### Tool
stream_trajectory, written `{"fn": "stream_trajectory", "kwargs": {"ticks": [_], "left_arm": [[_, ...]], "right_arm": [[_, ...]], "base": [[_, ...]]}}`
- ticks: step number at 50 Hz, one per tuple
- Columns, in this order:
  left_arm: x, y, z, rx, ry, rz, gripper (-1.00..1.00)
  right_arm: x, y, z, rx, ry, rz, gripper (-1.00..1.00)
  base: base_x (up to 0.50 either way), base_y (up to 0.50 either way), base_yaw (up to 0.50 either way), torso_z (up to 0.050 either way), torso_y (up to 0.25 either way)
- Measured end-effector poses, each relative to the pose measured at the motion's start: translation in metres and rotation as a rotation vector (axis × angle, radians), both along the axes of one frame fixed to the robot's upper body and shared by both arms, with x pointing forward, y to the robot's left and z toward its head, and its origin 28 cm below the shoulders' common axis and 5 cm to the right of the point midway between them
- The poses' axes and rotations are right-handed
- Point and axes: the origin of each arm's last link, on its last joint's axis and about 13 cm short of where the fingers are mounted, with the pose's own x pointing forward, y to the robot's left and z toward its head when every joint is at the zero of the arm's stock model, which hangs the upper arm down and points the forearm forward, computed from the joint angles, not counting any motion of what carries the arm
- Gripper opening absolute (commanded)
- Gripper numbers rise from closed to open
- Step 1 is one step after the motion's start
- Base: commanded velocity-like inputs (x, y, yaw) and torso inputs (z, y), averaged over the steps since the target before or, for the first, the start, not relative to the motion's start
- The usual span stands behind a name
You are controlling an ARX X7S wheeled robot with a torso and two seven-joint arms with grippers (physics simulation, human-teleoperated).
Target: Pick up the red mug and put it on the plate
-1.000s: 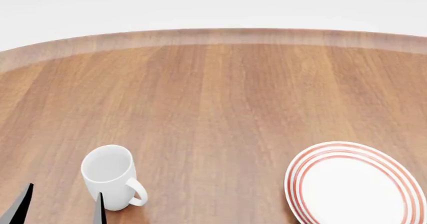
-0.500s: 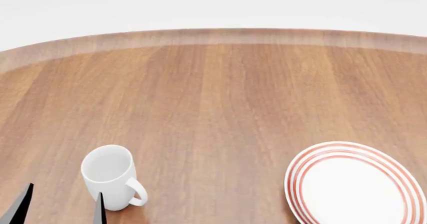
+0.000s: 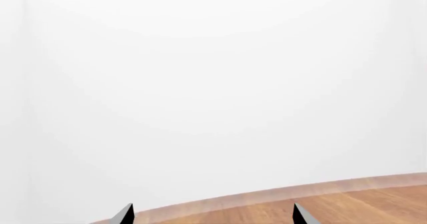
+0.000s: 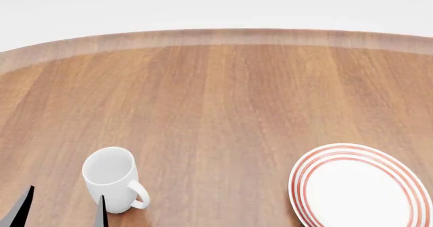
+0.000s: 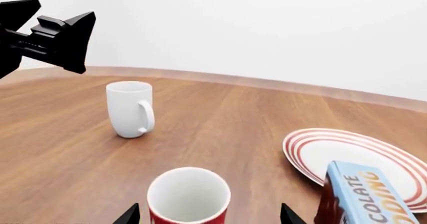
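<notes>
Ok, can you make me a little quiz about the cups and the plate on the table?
1. True or false: the red mug is already standing on the plate.
2. Which cup stands nearest the left gripper in the head view? A) white mug B) red mug C) a glass
3. Fill in: the blue box beside the plate has letters spelling "...COLATE", so it is probably ______.

Key
1. False. It stands on the wooden table, apart from the plate, in front of the open fingers of the right gripper.
2. A.
3. Chocolate.
</notes>
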Motion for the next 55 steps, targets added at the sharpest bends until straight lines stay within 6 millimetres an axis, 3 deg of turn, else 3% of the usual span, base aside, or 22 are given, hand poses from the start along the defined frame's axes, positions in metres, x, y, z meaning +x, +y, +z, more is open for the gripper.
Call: {"fn": "stream_trajectory", "kwargs": {"ticks": [55], "left_arm": [[0.000,0.000,0.000,0.007,-0.006,0.003,1.00]], "right_arm": [[-0.014,-0.001,-0.030,0.041,0.069,-0.010,1.00]], "base": [[0.00,0.00,0.00,0.000,0.000]]}}
